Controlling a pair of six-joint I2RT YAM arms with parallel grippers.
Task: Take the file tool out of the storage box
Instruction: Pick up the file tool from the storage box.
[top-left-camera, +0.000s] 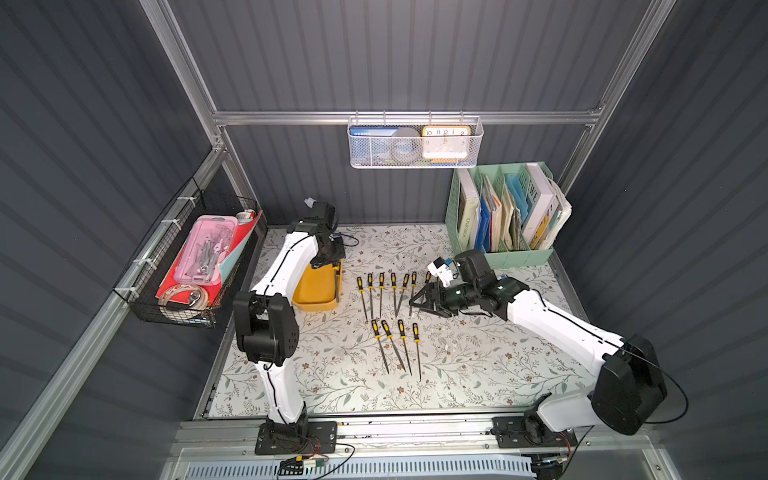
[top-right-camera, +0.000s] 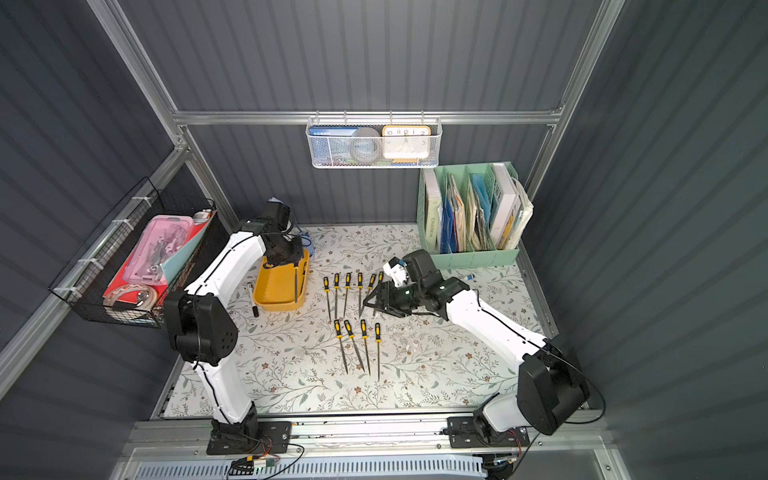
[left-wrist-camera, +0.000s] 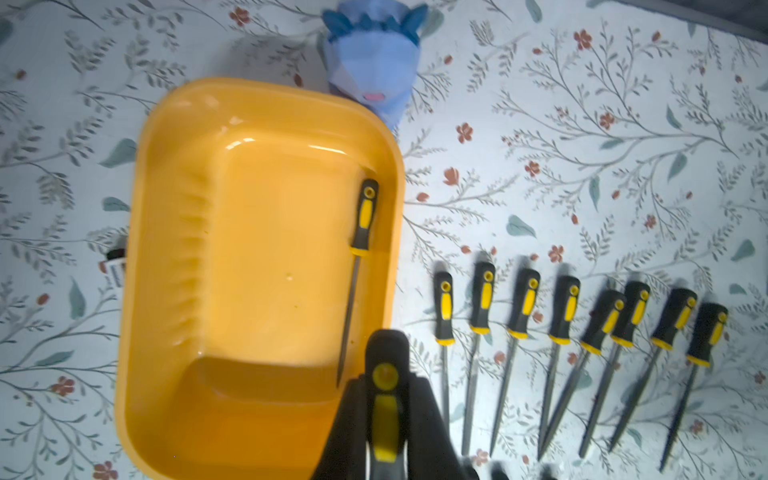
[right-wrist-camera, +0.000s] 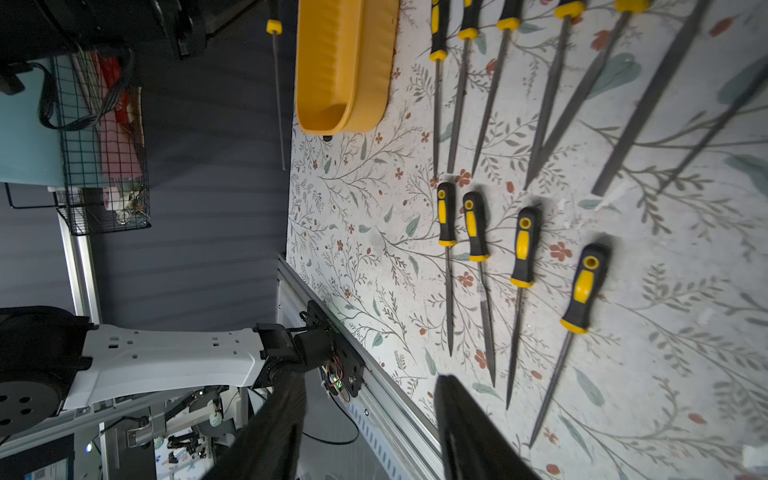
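From my left wrist, my left gripper (left-wrist-camera: 384, 419) is pinched on the black-and-yellow handle of a file (left-wrist-camera: 385, 376), holding it over one end of the storage box (left-wrist-camera: 174, 257); a second file (left-wrist-camera: 364, 216) lies flat on the box floor, along the wall nearest the row of files (left-wrist-camera: 523, 301) set out on the floral mat (left-wrist-camera: 623, 145); from my right wrist, my right gripper (right-wrist-camera: 368, 378) stands spread with nothing between its fingers, low above the mat near the shorter row of four files (right-wrist-camera: 523, 249); that view also shows my held file roughly level and clear above the box's rim, touching nothing but my jaws; in both top views the box sits on the mat on my left side, just beside the row of files, with my left arm bent over it and my right gripper at that row's other end; so I judge the lift-out to be the step in hand, the file up but not yet carried away; the next move calls for swinging it sideways over the box wall without dipping its tip, lowering it onto bare mat by the rows, then letting go; one file would then be left in the box.
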